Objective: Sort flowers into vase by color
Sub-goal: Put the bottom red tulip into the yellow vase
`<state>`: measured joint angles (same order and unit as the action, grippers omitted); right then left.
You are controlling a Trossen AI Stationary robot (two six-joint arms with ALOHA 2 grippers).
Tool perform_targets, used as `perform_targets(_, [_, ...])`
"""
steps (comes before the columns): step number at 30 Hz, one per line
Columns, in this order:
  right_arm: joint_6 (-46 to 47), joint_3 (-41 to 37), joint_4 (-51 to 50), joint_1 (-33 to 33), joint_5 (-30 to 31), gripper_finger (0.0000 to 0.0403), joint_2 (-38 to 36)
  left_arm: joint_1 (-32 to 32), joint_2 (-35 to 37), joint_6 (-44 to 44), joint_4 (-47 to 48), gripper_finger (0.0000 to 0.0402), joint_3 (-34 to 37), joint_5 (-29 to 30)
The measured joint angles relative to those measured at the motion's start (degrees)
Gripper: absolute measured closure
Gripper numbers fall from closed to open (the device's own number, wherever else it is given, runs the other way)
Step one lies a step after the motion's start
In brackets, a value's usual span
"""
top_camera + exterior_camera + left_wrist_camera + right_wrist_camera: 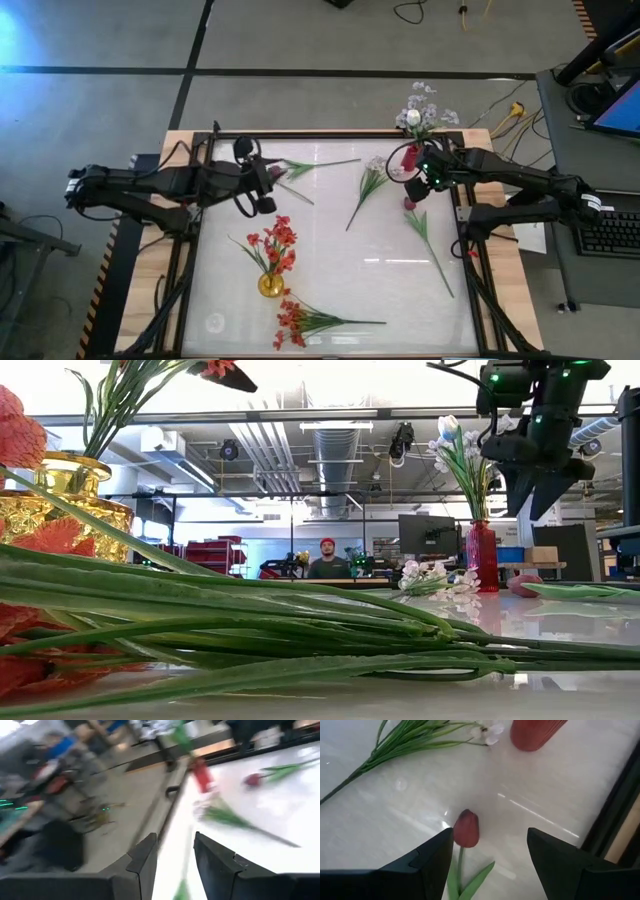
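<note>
My right gripper point(415, 190) point(490, 845) hangs open, pointing steeply down, over a dark maroon tulip point(466, 828) that lies on the table point(330, 250) by the right edge, its bud between and below the fingers. My left gripper point(270, 188) point(172, 840) is raised at the far left, pointing toward the table's right, its fingers apart. A green-stemmed flower point(320, 165) lies ahead of it. A gold vase point(270, 284) holds red-orange flowers point(275, 240). A red vase point(410, 158) holds white and pale lavender flowers point(425, 105). My left gripper shows a blurred green stem point(182, 889) in the gap between its fingers; I cannot tell whether it touches it.
A red-orange spray point(300, 322) lies near the front edge and a white spray point(370, 180) lies left of the red vase. A dark frame point(462, 250) borders the table. In the low view a person point(327, 560) sits in the room beyond.
</note>
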<state>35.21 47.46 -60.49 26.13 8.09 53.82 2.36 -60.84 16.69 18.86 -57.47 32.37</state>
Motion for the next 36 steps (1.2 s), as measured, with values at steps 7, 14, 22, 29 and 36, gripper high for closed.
perform_targets(7, [0.7,0.0,1.2,0.0,-4.4,0.0156,0.0,-0.6,-0.5,-3.0,-0.5,0.0294,-4.2,-15.4])
perform_targets(14, [0.7,0.0,1.3,0.0,-5.6,0.0156,0.0,-0.7,-6.4,-3.8,-0.6,0.0296,-12.8,-15.2])
perform_targets(22, [-0.4,0.0,0.9,-1.7,-7.3,0.0156,-0.2,-1.0,-19.4,-3.8,2.5,0.0296,-24.3,-15.2])
perform_targets(29, [-1.6,0.0,0.9,-3.9,-7.2,0.0156,-0.3,-1.8,-25.8,-3.8,5.1,0.0296,-31.0,-15.2])
perform_targets(36, [-2.0,0.0,1.4,-4.3,-6.6,0.0156,-0.3,-2.3,-26.8,-3.1,8.2,0.0296,-31.7,-15.4])
